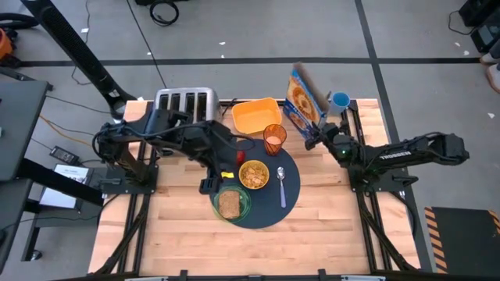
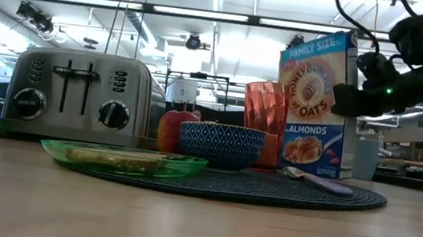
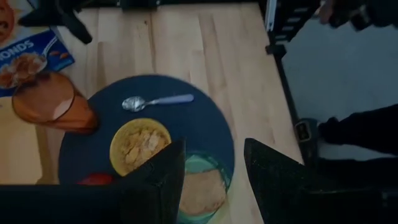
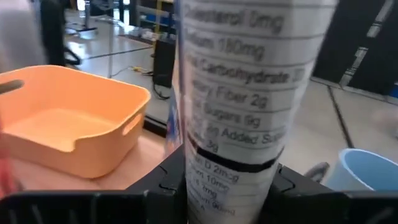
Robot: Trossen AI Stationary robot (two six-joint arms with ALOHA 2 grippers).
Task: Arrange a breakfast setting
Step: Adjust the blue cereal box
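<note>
The pale planked wooden table [image 1: 328,203] is showing a smooth matt finish, and the round dark blue-grey woven mat [image 2: 267,188] on it is looking ribbed. Behind that mat, the brushed-metal toaster [image 2: 85,96] is gleaming softly, while the translucent green plastic plate [image 2: 122,158] and ridged amber plastic cup [image 2: 265,109] are shining glossy.

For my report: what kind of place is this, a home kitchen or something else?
Probably a robot lab or workshop, not a home: the wooden table stands on a taped concrete floor, with cables lying there and bare ceiling lights behind.

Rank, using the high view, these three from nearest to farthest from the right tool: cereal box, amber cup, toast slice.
Measured from the right tool:
1. Cereal box: clamped in the tool, at the table's back edge.
2. Amber cup: on the mat's back rim, toward the left arm.
3. Toast slice: on the green plate, front of mat.
</note>
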